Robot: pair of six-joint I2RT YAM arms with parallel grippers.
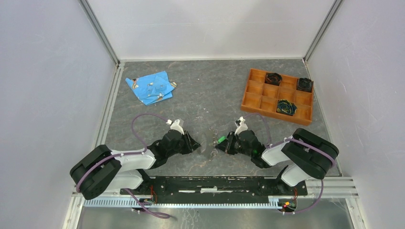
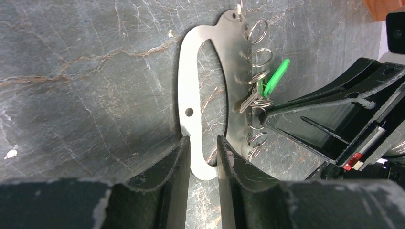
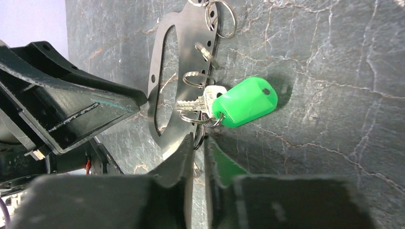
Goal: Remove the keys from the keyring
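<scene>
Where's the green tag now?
Mid-table in the top view, the green tag sits beside the right gripper, ringed with a silver key to the keyring.

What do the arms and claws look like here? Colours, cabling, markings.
Left arm and right arm: white link shells, bulky black joint housings, a purple cable looping along each. Left claw and right claw: matte black, wedge-shaped, ribbed frames, scuffed finger edges. Small red part near the right claw's base. No sleeves.

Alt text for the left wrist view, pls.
The left tool straddles the near end of a flat grey keyring lying on the dark marbled table. Split rings, a silver key and a green tag line its right edge, where the right tool reaches them.
</scene>
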